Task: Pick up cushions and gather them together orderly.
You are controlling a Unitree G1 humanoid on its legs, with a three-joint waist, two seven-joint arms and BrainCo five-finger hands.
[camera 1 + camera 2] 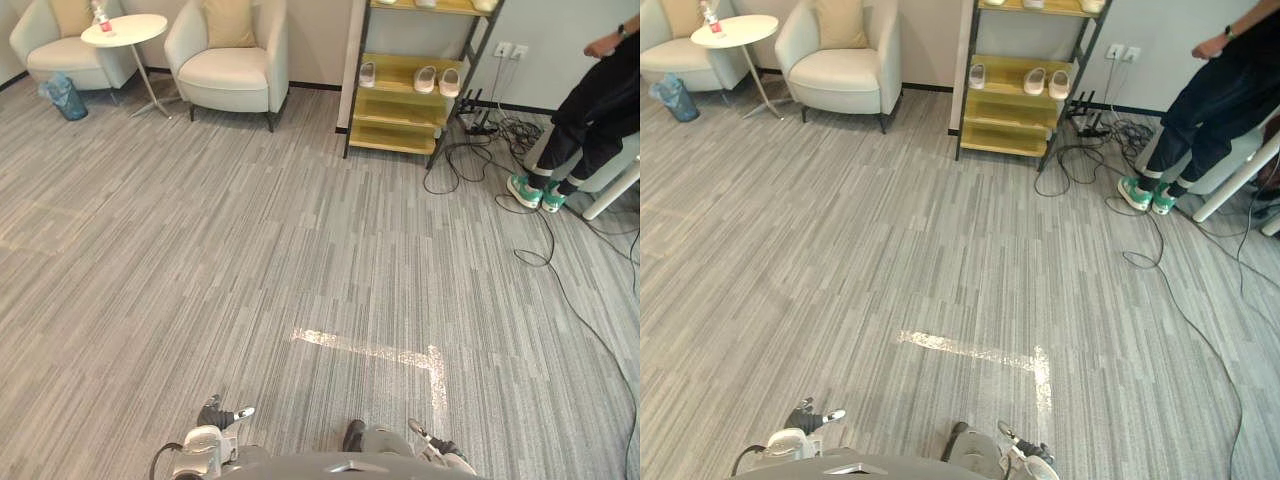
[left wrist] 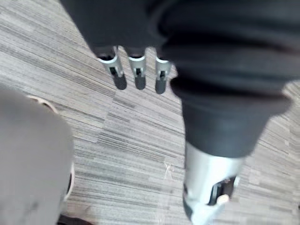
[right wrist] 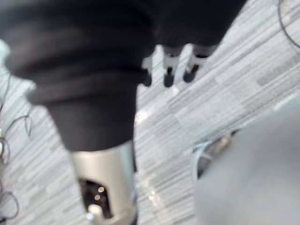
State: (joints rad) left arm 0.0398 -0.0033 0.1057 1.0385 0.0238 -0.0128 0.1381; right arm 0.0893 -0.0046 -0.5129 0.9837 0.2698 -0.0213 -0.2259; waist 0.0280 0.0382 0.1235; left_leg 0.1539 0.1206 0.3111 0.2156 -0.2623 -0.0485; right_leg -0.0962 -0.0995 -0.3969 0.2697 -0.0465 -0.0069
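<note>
Two tan cushions stand far across the room, each upright against an armchair's back. One cushion is on the nearer cream armchair, the other cushion on the armchair in the far left corner. My left hand hangs low over the grey carpet with straight fingers and holds nothing. It also shows at the bottom edge of the left eye view as the left hand. My right hand hangs the same way, open and empty, at the bottom edge as the right hand.
A round white side table with a pink bottle stands between the armchairs, a blue bin beside it. A yellow shelf holds slippers. Black cables trail over the floor at right, where a person stands. Silver tape marks the carpet.
</note>
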